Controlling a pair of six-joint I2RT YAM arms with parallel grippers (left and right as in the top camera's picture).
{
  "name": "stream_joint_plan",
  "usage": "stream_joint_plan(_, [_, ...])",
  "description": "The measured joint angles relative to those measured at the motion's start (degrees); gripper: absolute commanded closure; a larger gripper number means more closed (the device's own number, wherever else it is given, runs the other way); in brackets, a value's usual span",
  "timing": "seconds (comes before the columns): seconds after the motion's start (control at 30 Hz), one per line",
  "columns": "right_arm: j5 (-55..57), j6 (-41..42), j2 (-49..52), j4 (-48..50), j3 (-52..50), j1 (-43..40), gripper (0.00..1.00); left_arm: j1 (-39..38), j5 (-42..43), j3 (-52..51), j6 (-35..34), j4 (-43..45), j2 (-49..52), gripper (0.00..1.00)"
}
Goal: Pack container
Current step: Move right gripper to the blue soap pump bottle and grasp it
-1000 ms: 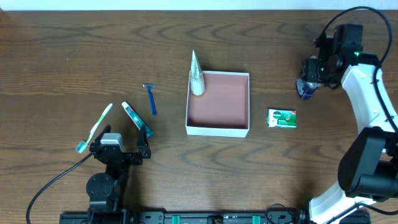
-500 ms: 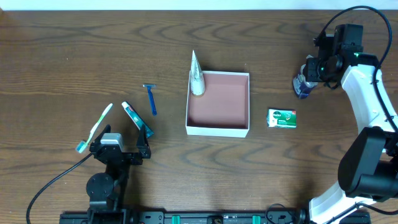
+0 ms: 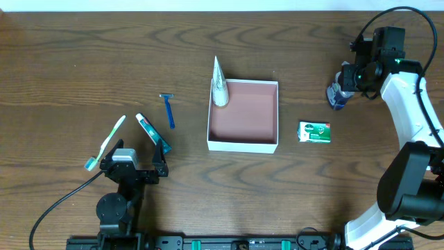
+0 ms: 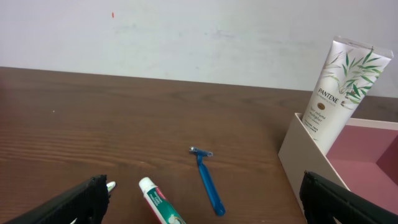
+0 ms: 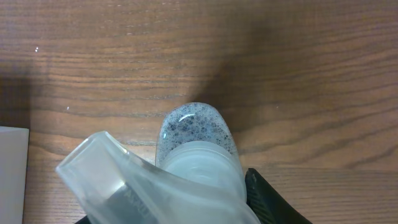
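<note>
The container (image 3: pixel 243 144), a square white box with a pink inside, sits mid-table; its left wall shows in the left wrist view (image 4: pixel 306 154). A white Pantene tube (image 3: pixel 219 86) stands in its back-left corner (image 4: pixel 339 87). My right gripper (image 3: pixel 343 85) is shut on a small clear bottle (image 3: pixel 337 98) with foamy liquid, at the table's far right. In the right wrist view the bottle (image 5: pixel 196 134) fills the jaws (image 5: pixel 180 205). My left gripper (image 3: pixel 137 169) is open and empty, at the front left (image 4: pixel 208 205).
A blue razor (image 3: pixel 168 111), a toothpaste tube (image 3: pixel 152 133) and a toothbrush (image 3: pixel 105 142) lie left of the container. The razor (image 4: pixel 207 180) and toothpaste (image 4: pixel 158 202) also show in the left wrist view. A small green soap box (image 3: pixel 314 132) lies right of the container.
The right gripper closed in place and the clear bottle shifted slightly left between one second ago and half a second ago, then stayed still. The left arm has not moved.
</note>
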Motion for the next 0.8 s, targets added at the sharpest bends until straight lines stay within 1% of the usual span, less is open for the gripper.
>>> stream_joint_plan(0.1, [0.00, 0.00, 0.00, 0.02, 0.00, 0.00, 0.66, 0.00, 0.00, 0.02, 0.00, 0.00, 0.00, 0.02])
stream_joint_plan(0.17, [0.00, -0.02, 0.00, 0.02, 0.00, 0.00, 0.58, 0.00, 0.00, 0.00, 0.00, 0.00, 0.00, 0.02])
stream_joint_plan(0.23, [-0.02, -0.04, 0.00, 0.13, -0.02, 0.00, 0.54, 0.00, 0.00, 0.00, 0.00, 0.00, 0.02, 0.02])
stream_joint_plan(0.5, [-0.07, -0.07, 0.02, 1.31, -0.24, 0.00, 0.53, 0.00, 0.00, 0.00, 0.00, 0.00, 0.00, 0.02])
stream_joint_plan(0.57, [-0.07, -0.07, 0.02, 1.84, -0.26, 0.00, 0.51, 0.00, 0.00, 0.00, 0.00, 0.00, 0.00, 0.02])
stream_joint_plan(0.63, [-0.20, -0.09, 0.02, 2.95, -0.26, 0.00, 0.46, 0.00, 0.00, 0.00, 0.00, 0.00, 0.00, 0.02])
stream_joint_plan(0.8, [-0.22, -0.39, 0.02, 4.35, -0.26, 0.00, 0.45, 0.00, 0.00, 0.02, 0.00, 0.00, 0.02, 0.02])
